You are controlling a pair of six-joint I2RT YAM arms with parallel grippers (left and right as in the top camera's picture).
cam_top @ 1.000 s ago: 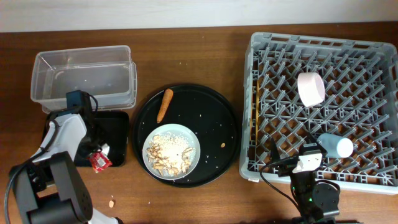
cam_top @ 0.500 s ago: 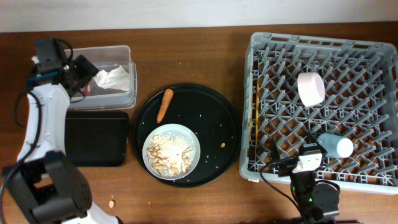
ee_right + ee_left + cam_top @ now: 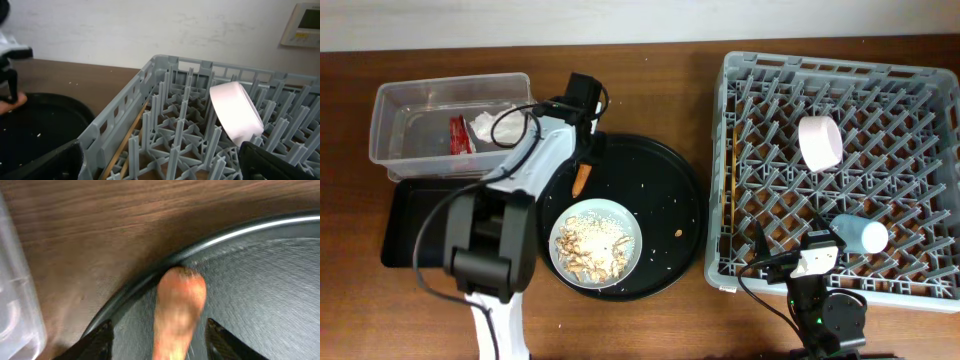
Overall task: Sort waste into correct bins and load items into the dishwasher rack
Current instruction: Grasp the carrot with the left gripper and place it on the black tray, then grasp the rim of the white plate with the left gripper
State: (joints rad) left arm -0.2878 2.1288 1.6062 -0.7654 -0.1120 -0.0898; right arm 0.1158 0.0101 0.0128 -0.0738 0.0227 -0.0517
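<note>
My left gripper is open, with its fingers standing either side of the orange carrot piece at the rim of the round black tray. Gaps show on both sides of the carrot. In the clear tub lie the red wrapper and the white tissue. The pale plate holds the rice scraps. The grey rack carries the white bowl, the blue cup and the chopsticks. My right gripper is open over the rack's near corner.
The shallow black tray lies below the tub, partly under my left arm. Crumbs are scattered over the round tray, and an orange bit lies near its right side. The rack's wall rises just right of the round tray.
My left arm has swung from the clear tub across to the carrot on the round tray. The wrapper and tissue now lie in the tub. The right arm has not moved.
</note>
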